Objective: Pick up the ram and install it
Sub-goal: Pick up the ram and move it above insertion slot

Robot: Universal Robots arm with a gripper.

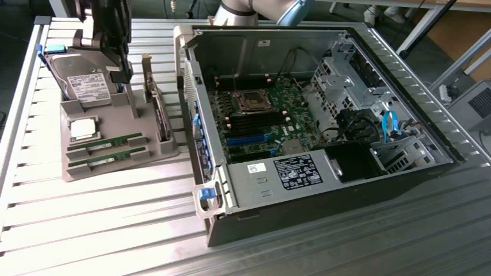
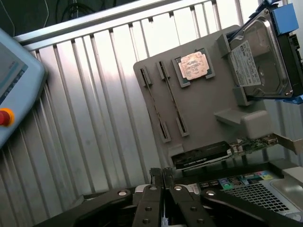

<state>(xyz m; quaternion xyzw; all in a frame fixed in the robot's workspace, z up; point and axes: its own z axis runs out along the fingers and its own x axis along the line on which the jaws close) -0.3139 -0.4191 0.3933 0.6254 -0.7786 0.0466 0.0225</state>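
Fingers [image 2: 155, 184] closed together and empty, hanging by the grey tray [image 1: 115, 174] on the counter [image 1: 92, 230].
Two rams sit side by side in the tray's slots, the first ram [image 1: 105, 143] just beside the second ram [image 1: 107, 157]; one silver processor chip [image 1: 83, 129] lies near them; one hard drive [image 1: 84, 86] and one graphics card [image 1: 157, 112] stand on the same tray; one open computer case [image 1: 322, 190] stands at the exterior view's right.

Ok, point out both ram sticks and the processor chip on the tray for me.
Processor chip [image 1: 83, 127]: exterior view, centre of its silver lid.
Ram stick nearer the chip [image 1: 105, 142]: exterior view, middle of its green board.
Outer ram stick [image 1: 107, 157]: exterior view, middle of its green board.
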